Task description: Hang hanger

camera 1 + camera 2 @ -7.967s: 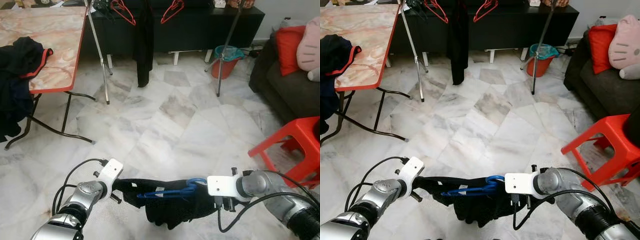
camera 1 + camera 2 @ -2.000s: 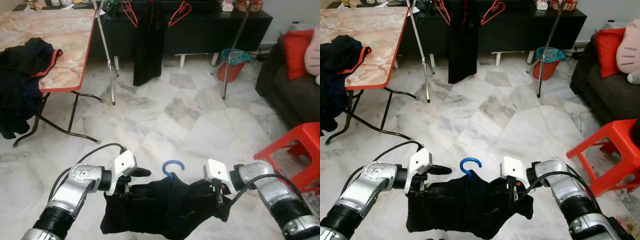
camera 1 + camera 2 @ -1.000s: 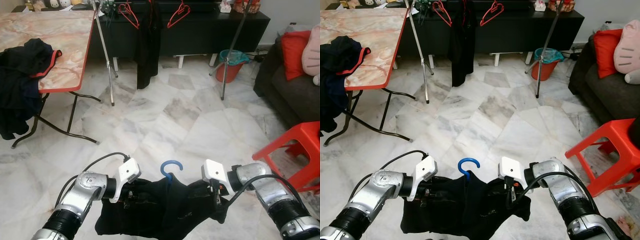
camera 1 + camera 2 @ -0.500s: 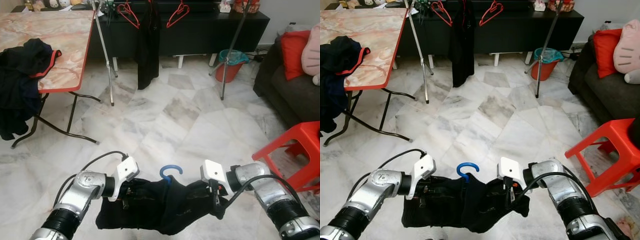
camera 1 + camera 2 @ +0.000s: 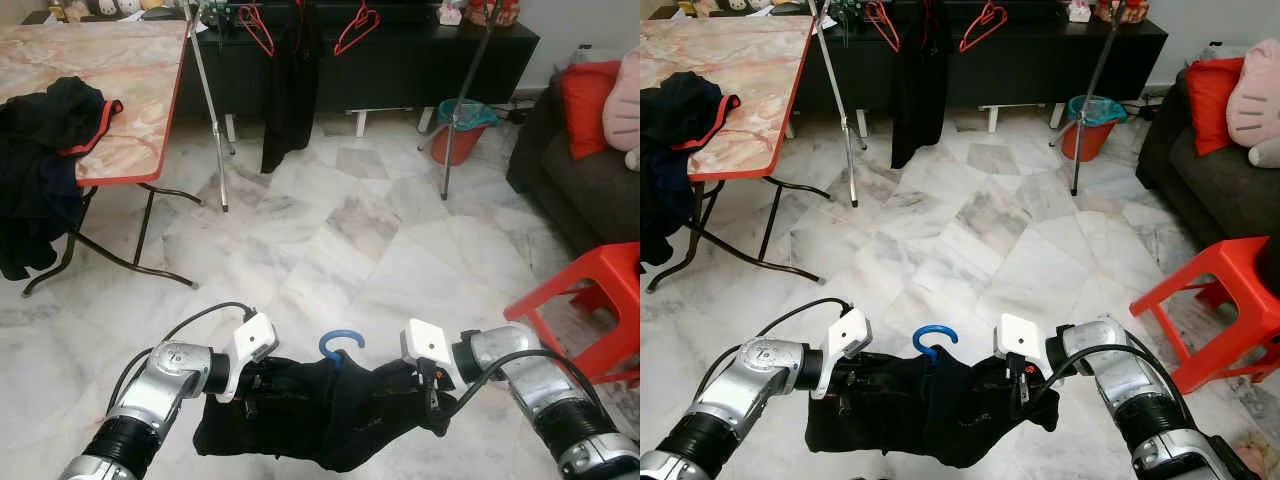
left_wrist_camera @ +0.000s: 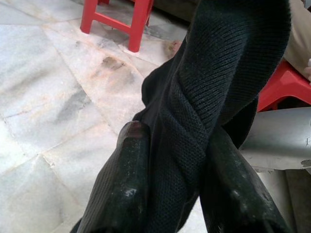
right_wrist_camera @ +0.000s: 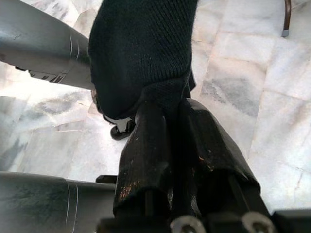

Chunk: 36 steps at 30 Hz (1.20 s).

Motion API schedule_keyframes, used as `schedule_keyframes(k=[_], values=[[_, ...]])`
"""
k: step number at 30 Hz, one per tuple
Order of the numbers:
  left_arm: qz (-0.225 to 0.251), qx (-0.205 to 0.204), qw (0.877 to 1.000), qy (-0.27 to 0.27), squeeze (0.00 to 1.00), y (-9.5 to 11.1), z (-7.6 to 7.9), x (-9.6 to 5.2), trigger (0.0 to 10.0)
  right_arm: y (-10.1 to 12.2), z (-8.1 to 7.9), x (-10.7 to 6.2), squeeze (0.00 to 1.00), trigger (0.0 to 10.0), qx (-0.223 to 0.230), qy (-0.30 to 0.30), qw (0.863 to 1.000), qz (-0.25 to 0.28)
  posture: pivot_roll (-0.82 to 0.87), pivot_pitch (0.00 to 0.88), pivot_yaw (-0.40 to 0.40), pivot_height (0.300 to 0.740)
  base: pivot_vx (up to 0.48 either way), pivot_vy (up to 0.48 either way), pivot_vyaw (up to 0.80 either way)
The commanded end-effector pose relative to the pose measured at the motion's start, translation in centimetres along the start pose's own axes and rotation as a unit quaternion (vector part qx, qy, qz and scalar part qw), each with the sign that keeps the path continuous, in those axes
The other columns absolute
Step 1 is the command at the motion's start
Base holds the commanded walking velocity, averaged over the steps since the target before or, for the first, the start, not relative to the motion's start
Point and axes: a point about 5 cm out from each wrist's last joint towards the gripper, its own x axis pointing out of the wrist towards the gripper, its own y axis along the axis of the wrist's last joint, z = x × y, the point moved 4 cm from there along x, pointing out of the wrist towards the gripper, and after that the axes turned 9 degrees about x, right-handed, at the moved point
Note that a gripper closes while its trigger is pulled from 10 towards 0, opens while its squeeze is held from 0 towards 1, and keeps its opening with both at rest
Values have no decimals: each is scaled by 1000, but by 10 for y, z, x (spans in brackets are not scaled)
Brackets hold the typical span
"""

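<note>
We are holding a black top [image 5: 320, 415] on a blue hanger [image 5: 340, 345], low in front of us over the white floor [image 5: 380, 240]. Our left gripper [image 6: 167, 145] pinches one side of the knit cloth, fingers squeezed narrow on it. Our right gripper [image 7: 170, 121] pinches the other side the same way. We think we hold both ends so the top stays spread out and does not slip off the hanger. The blue hook sticks up between our two hands, free to catch a bar.

The clothes rack [image 5: 215, 130] is well apart from us, at the far side of the room, with red hangers [image 5: 355, 25] and a dark garment [image 5: 290, 90] on it. That is likely where the hook must go, so we need to walk there first.

A red bin [image 5: 462, 125] stands near one rack leg. It seems to have a teal bag in it, but it is too small to tell what else.

A pile of dark clothes [image 5: 45, 150] lies on the table [image 5: 130, 90].
</note>
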Motion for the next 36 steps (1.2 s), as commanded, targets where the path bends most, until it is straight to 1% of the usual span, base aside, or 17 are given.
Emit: schedule_keyframes(k=[1, 14, 17, 19, 20, 21, 25, 26, 27, 29, 34, 36], values=[[4, 9, 1000, -18, 0, 4, 3, 4, 0, 5, 3, -1, 1000, 10000, -4, -15, 1000, 13, -167, 93, -48, 740, 0, 0, 0], [3, 8, 1000, -23, 0, 4, 6, 5, 0, 3, 5, 0, 1000, 10000, -5, -22, 1000, 8, -167, 97, -50, 740, 0, 0, 0], [-11, 12, 1000, -25, 0, -1, 6, 5, 0, 2, 8, -1, 1000, 10000, -6, -33, 999, 2, -167, 97, -49, 740, 0, 0, 0], [-30, 16, 999, -19, 0, -9, 6, 4, 0, -5, 10, -1, 1000, 10000, -9, -42, 999, -22, -167, 97, -49, 740, 0, 0, 0], [-30, 16, 999, -19, 0, -9, 6, 4, 0, -5, 10, -1, 1000, 10000, -9, -42, 999, -22, -167, 97, -49, 740, 0, 0, 0], [-33, 16, 999, -16, 0, -10, 5, 4, 0, -9, 9, -1, 1000, 10000, -10, -43, 998, -33, -169, 99, -48, 740, 0, 0, 0], [-34, 17, 999, -9, 0, -11, 4, 4, 0, -13, 8, -1, 1000, 10000, -6, -41, 998, -39, -167, 101, -48, 740, 0, 0, 0], [-35, 18, 999, -5, 0, -11, 3, 4, 0, -14, 7, -1, 1000, 10000, -6, -40, 998, -39, -167, 101, -48, 740, 0, 0, 0], [-41, 17, 999, 15, 0, -14, -3, 4, 0, -15, 6, -1, 1000, 10000, -5, -37, 998, -42, -167, 101, -48, 740, 0, 0, 0], [-42, 17, 999, 19, 0, -15, -3, 4, 0, -15, 6, -1, 1000, 10000, -5, -36, 998, -43, -168, 102, -47, 740, 0, 0, 0], [-40, -2, 997, 69, 0, -22, -13, 5, 0, -15, 8, 0, 1000, 10000, -5, -44, 998, -42, -171, 104, -42, 740, 0, 0, 0], [-44, -3, 996, 74, 0, -25, -14, 5, 0, -15, 8, 0, 1000, 10000, -5, -46, 998, -42, -172, 105, -41, 740, 0, 0, 0]])
